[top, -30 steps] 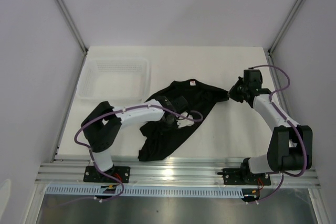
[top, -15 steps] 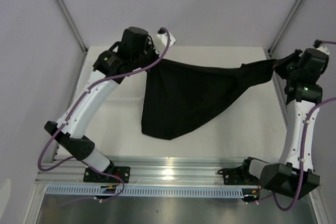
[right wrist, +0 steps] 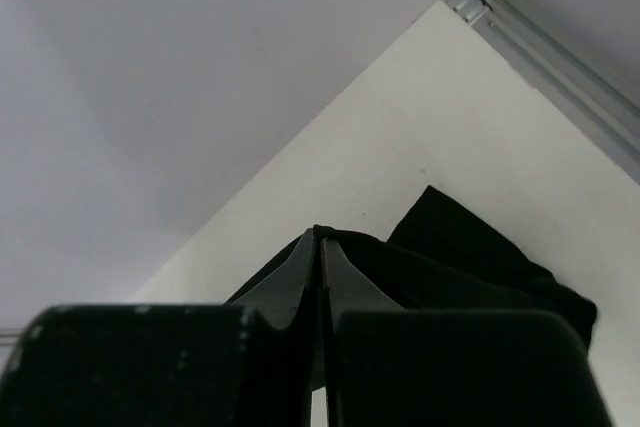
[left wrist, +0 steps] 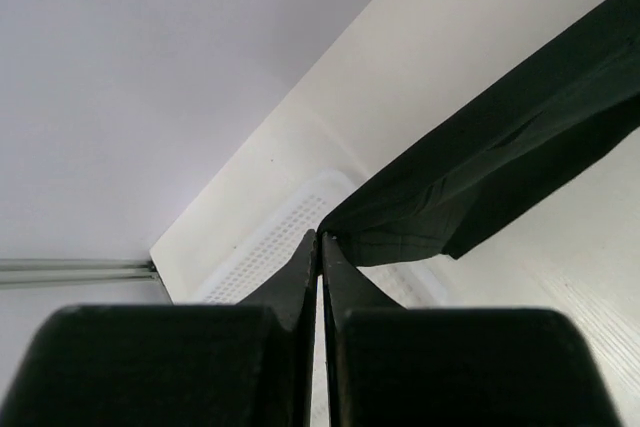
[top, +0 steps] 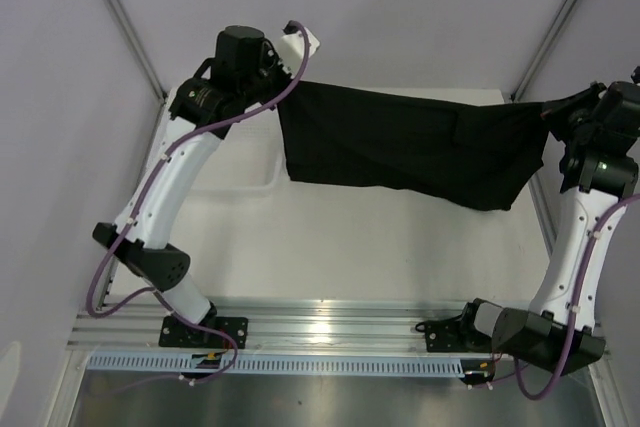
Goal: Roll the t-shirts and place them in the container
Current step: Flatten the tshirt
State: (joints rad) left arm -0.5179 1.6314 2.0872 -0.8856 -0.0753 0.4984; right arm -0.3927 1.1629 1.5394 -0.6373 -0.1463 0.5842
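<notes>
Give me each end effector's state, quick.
Left end effector: shut on the t-shirt.
Right end effector: shut on the t-shirt.

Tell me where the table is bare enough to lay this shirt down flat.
Best patch: the bare table in front of the hanging t-shirt, bounded by the left arm, the right arm and the near rail. The far left corner is crowded: the basket sits there under the left arm.

basket (top: 264,181): mostly hidden behind the left arm (top: 170,187) and the t-shirt (top: 400,142)
right arm (top: 575,237): partly cut off at the right edge
</notes>
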